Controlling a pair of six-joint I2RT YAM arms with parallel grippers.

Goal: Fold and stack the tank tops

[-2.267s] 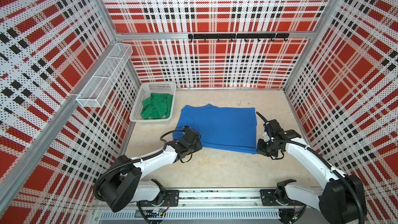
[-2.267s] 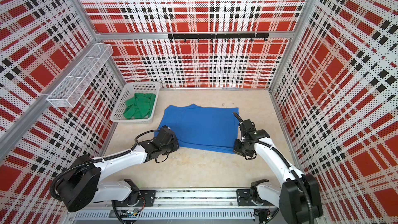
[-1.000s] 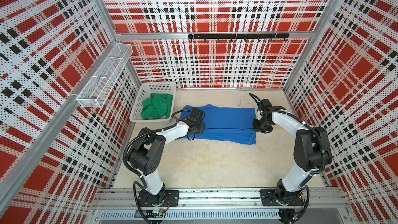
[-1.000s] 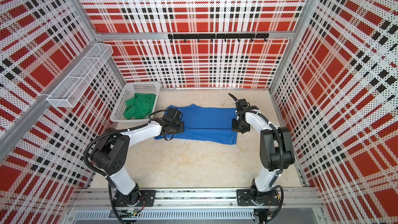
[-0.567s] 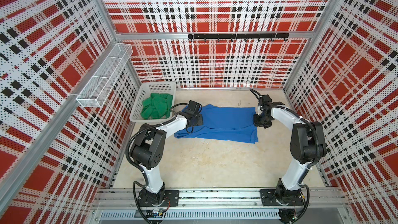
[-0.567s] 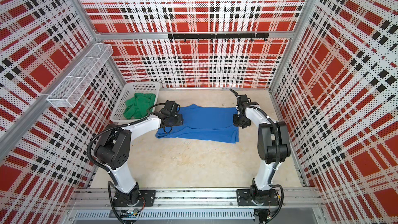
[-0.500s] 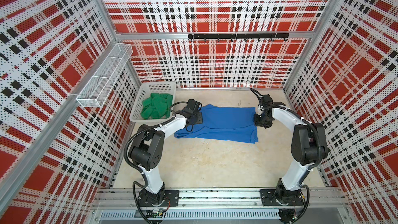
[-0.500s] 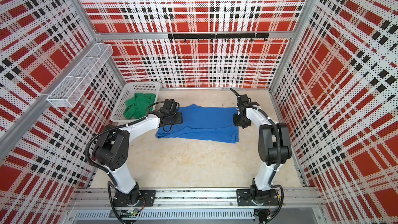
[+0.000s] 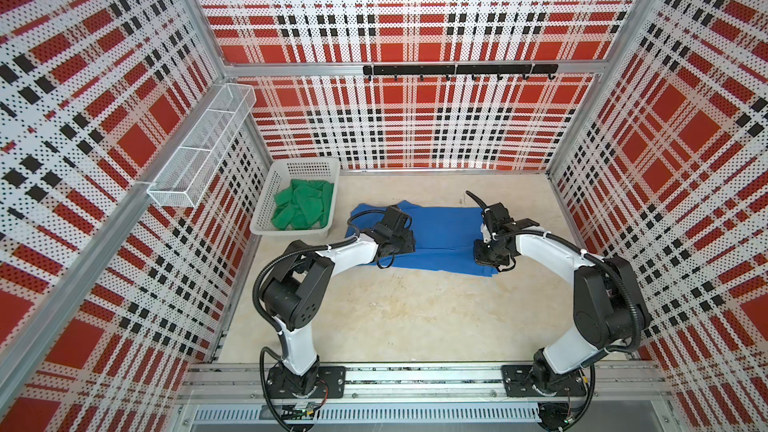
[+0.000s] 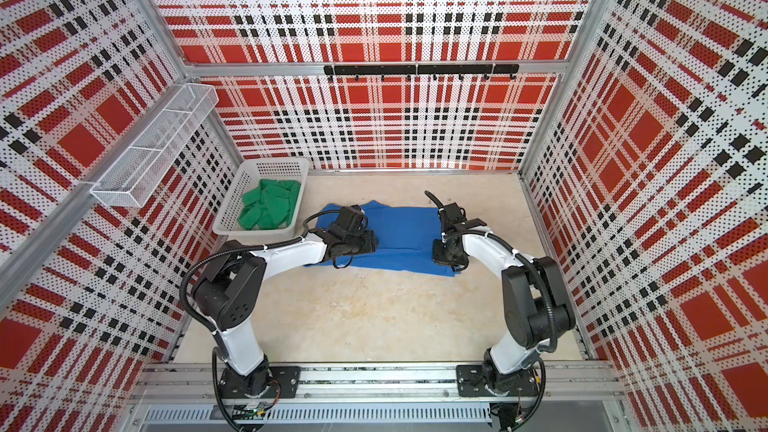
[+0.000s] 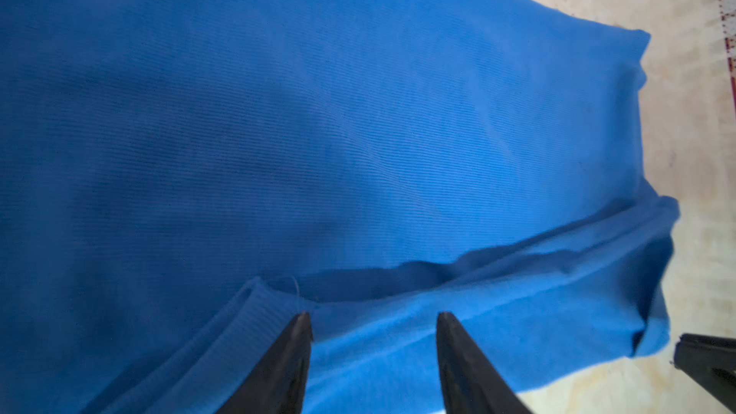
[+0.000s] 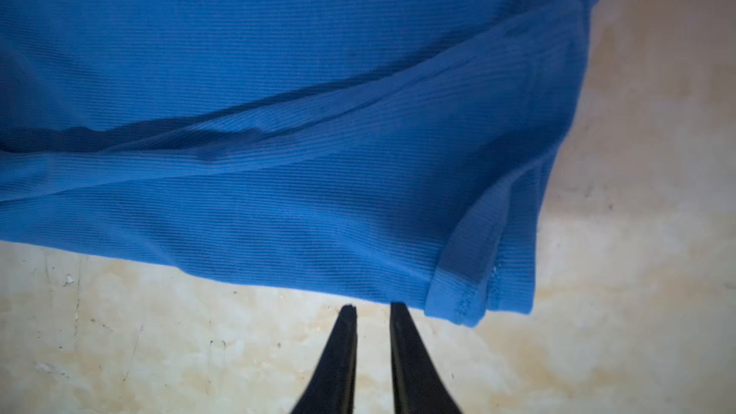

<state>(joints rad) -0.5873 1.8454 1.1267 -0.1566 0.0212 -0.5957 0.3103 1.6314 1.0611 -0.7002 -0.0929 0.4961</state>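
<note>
Red plaid walls [image 9: 415, 14], beige floor [image 9: 415, 313], black hook rail [image 9: 457, 69]

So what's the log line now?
blue top: folded, on table | green top: in basket | left pincer: open | right pincer: empty

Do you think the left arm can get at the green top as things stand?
Probably yes: the green top lies uncovered in the basket beside the open left gripper.

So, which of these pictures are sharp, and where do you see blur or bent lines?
Both top views: sharp and evenly lit, but the wide lens splays the walls outward. Left wrist view: the blue tank top is soft and dim toward one edge, its ribs clear mid-frame. Right wrist view: the table beside the cloth is blurred; the right hand shows crisp tips.
</note>
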